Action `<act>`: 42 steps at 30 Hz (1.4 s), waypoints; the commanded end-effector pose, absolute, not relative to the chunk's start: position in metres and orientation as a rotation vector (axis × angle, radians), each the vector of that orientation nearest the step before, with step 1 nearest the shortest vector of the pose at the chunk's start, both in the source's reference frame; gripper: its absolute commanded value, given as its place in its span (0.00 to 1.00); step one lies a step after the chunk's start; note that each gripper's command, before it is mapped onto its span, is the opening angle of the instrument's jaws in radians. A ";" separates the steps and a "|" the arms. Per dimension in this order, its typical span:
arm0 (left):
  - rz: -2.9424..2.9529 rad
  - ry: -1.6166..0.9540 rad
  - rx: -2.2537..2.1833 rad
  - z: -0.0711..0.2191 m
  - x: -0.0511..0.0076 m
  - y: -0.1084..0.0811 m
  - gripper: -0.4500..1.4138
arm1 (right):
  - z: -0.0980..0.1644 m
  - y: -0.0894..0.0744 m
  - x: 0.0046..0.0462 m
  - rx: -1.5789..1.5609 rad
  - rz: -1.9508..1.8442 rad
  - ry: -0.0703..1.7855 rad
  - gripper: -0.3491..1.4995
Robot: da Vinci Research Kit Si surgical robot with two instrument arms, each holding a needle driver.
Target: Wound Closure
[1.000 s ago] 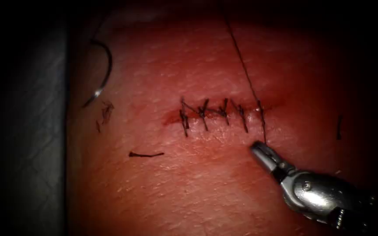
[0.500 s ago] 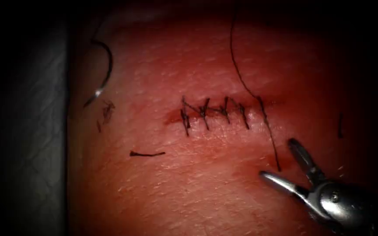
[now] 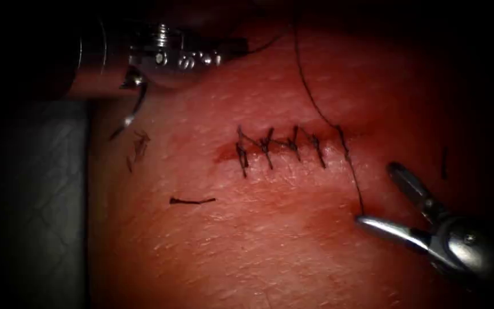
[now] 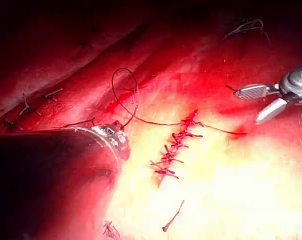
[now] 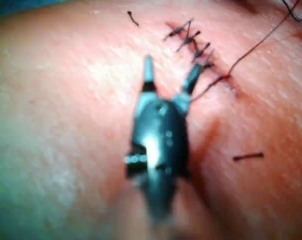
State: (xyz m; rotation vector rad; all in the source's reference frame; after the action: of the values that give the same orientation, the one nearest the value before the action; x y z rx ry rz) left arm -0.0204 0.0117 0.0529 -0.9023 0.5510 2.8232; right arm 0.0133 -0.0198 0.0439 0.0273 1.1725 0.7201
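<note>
Stitched cut on the tissue (image 3: 270, 252): the right arm's pincer (image 3: 378, 194) stands below and to the right of the cut (image 3: 281, 146), its jaws spread wide and gripping nothing. The tip of its lower jaw touches the loose tail of the thread (image 3: 315, 106), which comes out of the last stitch at the cut's right end. The upper jaw stands clear of the surface, well apart from a short cut end of thread (image 3: 444, 163) farther right.

From that last stitch the thread climbs up and away, then bends left to the left arm's pincer (image 3: 238, 47), which lies level across the upper left of the endoscope view. Its jaws look closed on the thread – the strand leaves right at their tip.

The needle (image 3: 138, 103) lies loose on the tissue, far to the left of the cut and not in it, near the tissue's left edge. Its upper curve is hidden under the left tool's wrist, and neither tool holds it. Beyond that edge lies the grey counter (image 3: 41, 200).

Five dark stitches cross the cut, with red fluid (image 3: 224, 154) at its left end. Another cut end of thread (image 3: 192, 201) lies below and to the left of the cut, and a small tuft of cut ends (image 3: 139, 146) sits just under the needle. Bare tissue stretches between the needle and the first stitch, and across the whole near side below the cut – the widest open ground.
</note>
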 end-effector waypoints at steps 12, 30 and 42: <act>2.834 0.553 -0.973 0.051 -0.0219 0.007 0.00 | 0.048 -0.014 0.0162 0.030 0.613 1.129 0.22; 2.940 0.656 -0.902 0.053 -0.0262 0.005 0.00 | 0.050 -0.005 0.0211 0.148 0.500 1.295 0.00; 2.972 0.765 -0.824 0.059 -0.0276 0.007 0.00 | 0.048 -0.005 0.0206 0.397 0.358 1.554 0.00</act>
State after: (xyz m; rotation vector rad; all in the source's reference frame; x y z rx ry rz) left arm -0.0270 0.0074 0.0582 -0.8210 0.7679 2.9717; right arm 0.0199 -0.0039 0.0475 0.4044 1.5576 0.3507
